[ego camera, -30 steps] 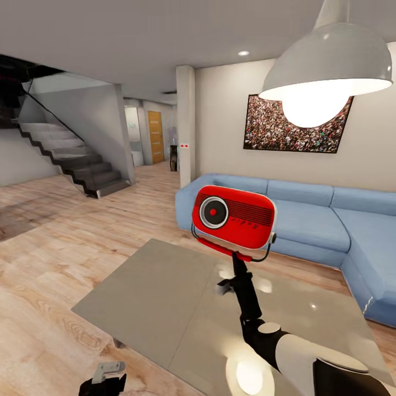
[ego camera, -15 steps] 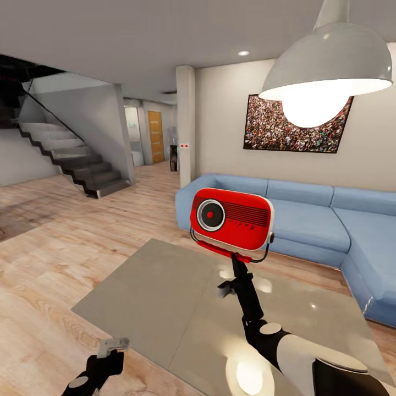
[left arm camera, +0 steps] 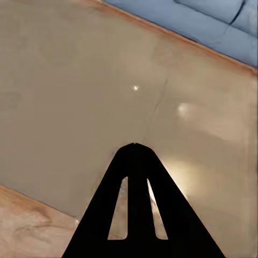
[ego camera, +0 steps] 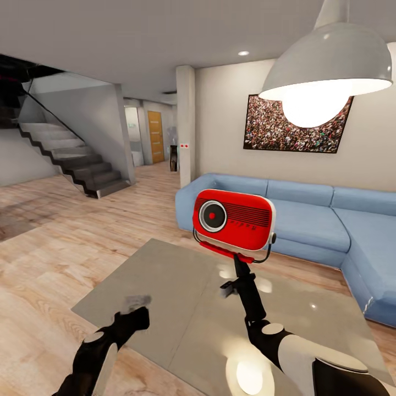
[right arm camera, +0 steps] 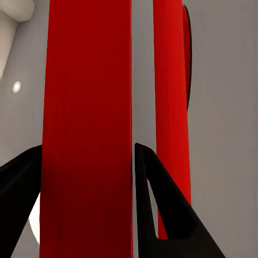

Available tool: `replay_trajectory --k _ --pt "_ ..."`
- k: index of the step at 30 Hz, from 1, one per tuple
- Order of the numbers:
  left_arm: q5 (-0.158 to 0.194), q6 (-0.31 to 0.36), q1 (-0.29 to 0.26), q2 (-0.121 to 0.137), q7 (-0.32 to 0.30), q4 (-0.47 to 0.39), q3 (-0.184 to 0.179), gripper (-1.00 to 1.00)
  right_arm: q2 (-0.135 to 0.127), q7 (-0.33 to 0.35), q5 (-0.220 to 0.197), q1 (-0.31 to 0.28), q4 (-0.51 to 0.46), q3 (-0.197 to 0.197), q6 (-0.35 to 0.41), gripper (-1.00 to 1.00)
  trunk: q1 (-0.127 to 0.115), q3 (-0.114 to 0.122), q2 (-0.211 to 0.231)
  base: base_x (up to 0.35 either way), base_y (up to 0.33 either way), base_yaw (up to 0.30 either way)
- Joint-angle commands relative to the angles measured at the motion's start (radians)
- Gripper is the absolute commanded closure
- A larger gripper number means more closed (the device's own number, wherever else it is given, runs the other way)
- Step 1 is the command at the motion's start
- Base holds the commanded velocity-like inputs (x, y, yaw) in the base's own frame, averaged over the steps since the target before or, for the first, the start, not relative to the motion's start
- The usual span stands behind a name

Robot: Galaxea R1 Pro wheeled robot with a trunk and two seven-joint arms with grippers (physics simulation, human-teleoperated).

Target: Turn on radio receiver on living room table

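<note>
Two arms over the grey table (ego camera: 165, 297), blue sofa (ego camera: 308, 220) behind. Your right end effector (ego camera: 237, 257) pinches the radio receiver (ego camera: 234, 218) from below, lifted clear of the table. Left end effector (ego camera: 137, 305) hovers low; fingers pressed together.

The low grey glossy table (ego camera: 165, 297) stands on the light wood plank floor (ego camera: 60, 258), just beside the blue sofa (ego camera: 308, 220).
</note>
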Motion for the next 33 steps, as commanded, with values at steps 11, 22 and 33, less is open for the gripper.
replay_trajectory --k 11,22,33 --pt "-0.001 0.026 -0.160 -0.090 -0.007 -0.041 -0.155 1.00 0.000 0.000 0.003 0.000 0.016 0.002 0.031 1.00 0.000 0.000 0.000 0.000 0.000 0.000" --pt "0.185 0.140 -0.309 -0.090 -0.038 0.018 -0.157 1.00 0.000 0.000 0.004 0.000 0.025 0.001 0.081 1.00 0.000 0.000 0.000 0.000 0.000 0.000" --pt "0.334 0.157 -0.358 -0.090 -0.098 0.026 -0.160 1.00 0.002 0.000 0.002 0.000 0.031 -0.001 0.102 1.00 0.000 0.000 0.000 0.000 0.000 0.000"
